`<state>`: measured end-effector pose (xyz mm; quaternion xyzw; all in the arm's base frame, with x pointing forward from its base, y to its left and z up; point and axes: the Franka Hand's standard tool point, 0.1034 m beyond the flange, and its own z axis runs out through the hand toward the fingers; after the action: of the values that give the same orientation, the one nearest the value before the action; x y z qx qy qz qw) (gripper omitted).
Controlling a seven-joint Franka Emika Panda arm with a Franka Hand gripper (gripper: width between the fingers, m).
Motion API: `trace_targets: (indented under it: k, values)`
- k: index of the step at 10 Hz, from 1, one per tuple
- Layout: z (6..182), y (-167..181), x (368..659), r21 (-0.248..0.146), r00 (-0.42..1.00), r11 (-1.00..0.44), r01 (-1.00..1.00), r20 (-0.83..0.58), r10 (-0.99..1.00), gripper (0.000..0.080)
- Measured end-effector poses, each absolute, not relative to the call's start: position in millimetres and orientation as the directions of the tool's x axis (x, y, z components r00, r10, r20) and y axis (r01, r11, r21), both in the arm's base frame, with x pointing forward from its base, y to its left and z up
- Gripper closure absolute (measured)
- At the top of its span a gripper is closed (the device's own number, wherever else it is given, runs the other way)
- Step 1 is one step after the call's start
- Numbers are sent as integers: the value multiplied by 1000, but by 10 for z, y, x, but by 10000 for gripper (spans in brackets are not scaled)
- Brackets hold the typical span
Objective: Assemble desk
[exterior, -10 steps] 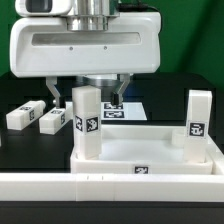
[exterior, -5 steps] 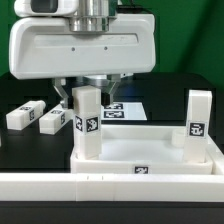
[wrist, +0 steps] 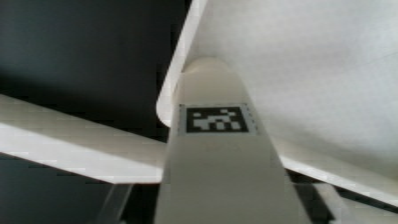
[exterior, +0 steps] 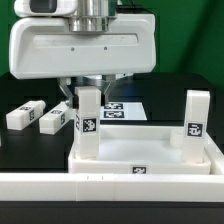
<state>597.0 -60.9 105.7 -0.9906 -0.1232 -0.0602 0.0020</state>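
Two legs stand in the desk panel, two loose legs lie on the table; my fingers pinch one of the standing legs.

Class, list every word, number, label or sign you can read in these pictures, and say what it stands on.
None: no word or number is readable.
Only square black-and-white pattern tags: on one upright leg, the other upright leg, a loose leg, the desk panel's rim and the marker board.
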Motion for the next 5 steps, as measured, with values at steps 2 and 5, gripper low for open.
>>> trace_targets:
  k: [2,5]
  values:
    - [1053,-636,5963,-25,992,-999,24,123,21,511]
    - [1044,-600,5964,-73,933,-940,-334,116,-341,509]
